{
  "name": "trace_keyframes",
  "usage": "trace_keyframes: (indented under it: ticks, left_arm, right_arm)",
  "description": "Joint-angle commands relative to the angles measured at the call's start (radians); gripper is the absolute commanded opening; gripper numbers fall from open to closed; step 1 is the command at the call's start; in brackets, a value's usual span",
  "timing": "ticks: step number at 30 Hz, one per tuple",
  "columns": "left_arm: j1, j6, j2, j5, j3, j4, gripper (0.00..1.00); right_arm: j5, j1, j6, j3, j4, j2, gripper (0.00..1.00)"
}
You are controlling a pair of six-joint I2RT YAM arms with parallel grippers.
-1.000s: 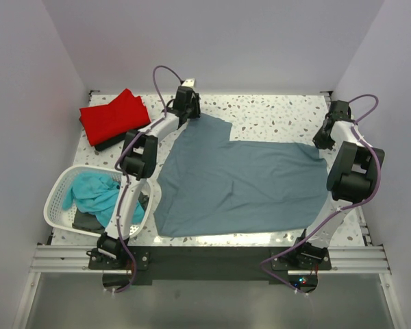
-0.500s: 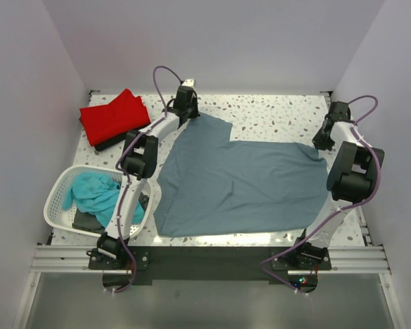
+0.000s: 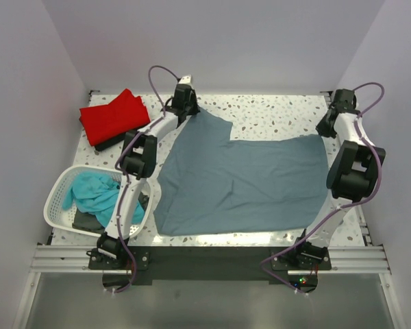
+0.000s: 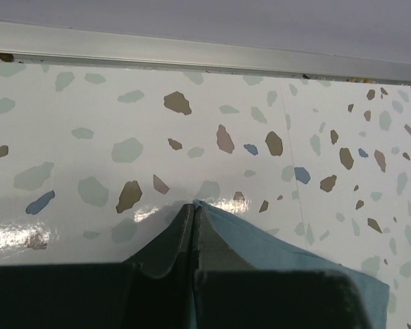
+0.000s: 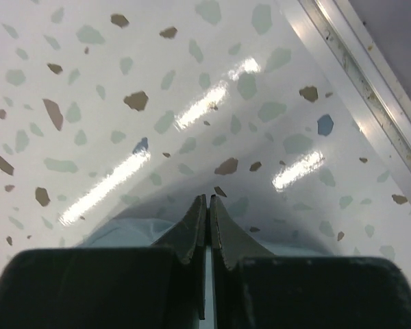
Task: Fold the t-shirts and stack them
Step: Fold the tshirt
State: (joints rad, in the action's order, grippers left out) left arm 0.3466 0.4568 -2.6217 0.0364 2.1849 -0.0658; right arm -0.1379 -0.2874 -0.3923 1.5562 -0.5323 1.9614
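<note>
A grey-blue t-shirt (image 3: 243, 181) lies spread over the middle of the speckled table (image 3: 274, 113). My left gripper (image 3: 185, 99) is shut on the shirt's far left corner; in the left wrist view the cloth (image 4: 294, 264) runs out from between the closed fingertips (image 4: 194, 205). My right gripper (image 3: 327, 130) is shut on the shirt's far right corner and holds it lifted off the table. In the right wrist view the fingers meet (image 5: 209, 199), with pale cloth (image 5: 123, 229) below them. A folded red t-shirt (image 3: 113, 115) lies at the far left.
A white laundry basket (image 3: 58, 188) at the near left holds a teal shirt (image 3: 96, 192) and dark cloth. The red shirt rests on a dark folded item (image 3: 113, 142). Walls close off the table on the left, right and far sides.
My right gripper has moved away toward the back edge and pulled the shirt's right side with it, so that edge is now straighter. The left gripper shifted slightly back.
</note>
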Motion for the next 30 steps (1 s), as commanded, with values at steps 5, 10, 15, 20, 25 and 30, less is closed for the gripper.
trace_keyframes:
  ticks: [5, 10, 15, 20, 25, 30]
  left_arm:
    - [-0.054, 0.072, 0.061, -0.075, 0.044, 0.178, 0.00]
    - [-0.061, 0.086, 0.078, -0.133, 0.044, 0.274, 0.00]
    - [-0.069, 0.095, 0.127, -0.196, 0.030, 0.339, 0.00]
    - [-0.069, 0.100, 0.254, -0.260, -0.163, 0.428, 0.00]
    - [-0.069, 0.077, 0.480, -0.312, -0.490, 0.534, 0.00]
    - [-0.060, 0.040, 0.650, -0.418, -0.698, 0.561, 0.00]
  right_arm:
    - [0.003, -0.002, -0.010, 0.180, -0.046, 0.093, 0.00]
    - [0.017, -0.001, -0.010, 0.307, -0.072, 0.161, 0.00]
    - [0.035, -0.002, -0.010, 0.409, -0.098, 0.192, 0.00]
    - [0.047, -0.002, -0.007, 0.354, -0.087, 0.125, 0.00]
    - [0.041, -0.002, 0.015, 0.190, -0.060, 0.019, 0.00]
    - [0.034, -0.001, 0.015, 0.058, -0.032, -0.087, 0.00]
